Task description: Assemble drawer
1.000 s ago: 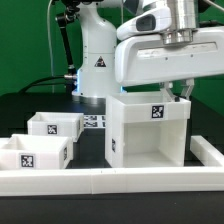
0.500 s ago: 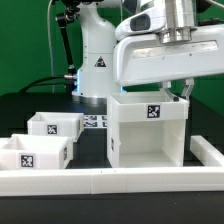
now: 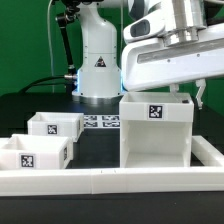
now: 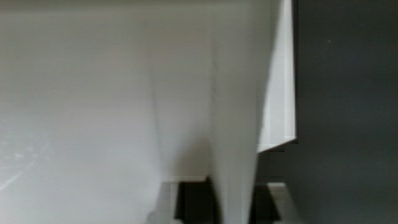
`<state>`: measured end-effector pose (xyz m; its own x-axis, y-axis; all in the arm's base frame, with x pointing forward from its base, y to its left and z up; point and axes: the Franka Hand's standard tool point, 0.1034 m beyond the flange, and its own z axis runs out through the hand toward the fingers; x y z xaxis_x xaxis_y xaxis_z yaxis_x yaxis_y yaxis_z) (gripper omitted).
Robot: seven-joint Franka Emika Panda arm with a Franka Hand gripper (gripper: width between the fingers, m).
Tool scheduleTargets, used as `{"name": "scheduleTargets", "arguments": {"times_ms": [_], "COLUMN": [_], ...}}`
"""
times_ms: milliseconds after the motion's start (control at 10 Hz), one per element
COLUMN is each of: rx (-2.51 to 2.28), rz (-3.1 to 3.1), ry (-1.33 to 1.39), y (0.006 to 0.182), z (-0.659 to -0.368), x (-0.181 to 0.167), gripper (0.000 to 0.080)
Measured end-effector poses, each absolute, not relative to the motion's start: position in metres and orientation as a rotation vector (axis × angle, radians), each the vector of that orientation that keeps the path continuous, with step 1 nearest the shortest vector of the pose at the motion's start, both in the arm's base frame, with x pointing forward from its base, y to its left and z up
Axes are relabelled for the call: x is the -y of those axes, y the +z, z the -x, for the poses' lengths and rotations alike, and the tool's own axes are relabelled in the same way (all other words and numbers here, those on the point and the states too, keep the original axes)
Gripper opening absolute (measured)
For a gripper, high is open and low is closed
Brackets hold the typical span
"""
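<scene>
The drawer's tall white cube-shaped housing (image 3: 155, 135) stands on the table right of centre, with a square tag on its front. My gripper (image 3: 189, 98) comes down over its top at the exterior view's right and is shut on that side wall. In the wrist view the thin white wall (image 4: 228, 120) runs between my two dark fingers (image 4: 192, 200), gripper (image 4: 231, 200). Two small white trays with tags sit at the exterior view's left, one farther back (image 3: 55, 125) and one nearer (image 3: 33, 155).
A long low white rail (image 3: 110, 182) runs along the front and up the exterior view's right side (image 3: 208, 150). The marker board (image 3: 100, 121) lies behind the trays. The arm's white base (image 3: 98, 60) stands at the back.
The housing has slid toward the exterior view's right together with my gripper. The two trays have not moved.
</scene>
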<state>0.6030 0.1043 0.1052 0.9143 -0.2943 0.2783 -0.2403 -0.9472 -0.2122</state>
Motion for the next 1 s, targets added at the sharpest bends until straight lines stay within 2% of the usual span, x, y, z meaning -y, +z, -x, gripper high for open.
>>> {"name": "scheduleTargets", "arguments": {"times_ms": [600,1000], "rx": [-0.715,-1.09], "rz": [2.783,2.642], "ry": [-0.467,-0.408], "y": [0.1131,0.1141], "z": [-0.6115,-0.6154], "x": [-0.1002,-0.0917], "gripper": [0.0051,0.0055]}}
